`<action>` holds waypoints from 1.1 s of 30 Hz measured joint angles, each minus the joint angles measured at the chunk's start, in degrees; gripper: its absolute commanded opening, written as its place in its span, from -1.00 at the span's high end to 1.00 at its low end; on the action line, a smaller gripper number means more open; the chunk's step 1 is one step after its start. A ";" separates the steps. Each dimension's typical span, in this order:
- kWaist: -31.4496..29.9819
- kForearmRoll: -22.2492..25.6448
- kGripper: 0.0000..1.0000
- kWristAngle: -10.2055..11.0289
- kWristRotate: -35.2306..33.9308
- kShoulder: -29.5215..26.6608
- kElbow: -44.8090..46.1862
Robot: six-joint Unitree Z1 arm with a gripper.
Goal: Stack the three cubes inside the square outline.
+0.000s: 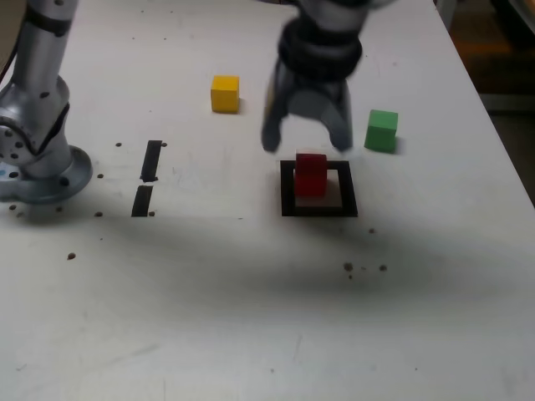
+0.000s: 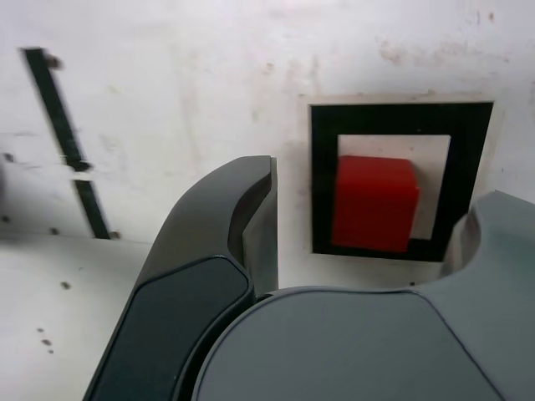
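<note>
A white table (image 1: pixel 251 317) fills nearly the whole exterior view, its top scuffed and smudged, with small dark specks (image 1: pixel 365 267) near its middle and a soft grey shadow band across it. Two short black tape strips (image 1: pixel 147 177) lie end to end on the table toward the exterior view's left; in the wrist view the same strips (image 2: pixel 67 142) show against a stained, scratched surface. Past the table's far right corner in the exterior view, a dark floor (image 1: pixel 510 67) shows, with blurred grey furniture edges too unclear to name.
</note>
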 measured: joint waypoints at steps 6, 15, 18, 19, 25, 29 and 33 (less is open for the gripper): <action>10.62 2.10 -0.99 2.21 6.73 -9.38 6.26; 28.19 -4.82 -0.99 5.75 24.65 -9.20 13.71; 33.44 -7.79 -0.95 6.03 27.24 -7.21 14.81; 34.41 -8.50 -0.93 6.14 28.08 -6.23 15.04; 34.52 -9.88 -0.72 7.04 28.80 -2.65 15.71; 34.58 -12.16 -0.37 7.52 28.80 -1.58 17.29; 34.58 -14.87 0.04 7.46 28.80 -1.45 18.62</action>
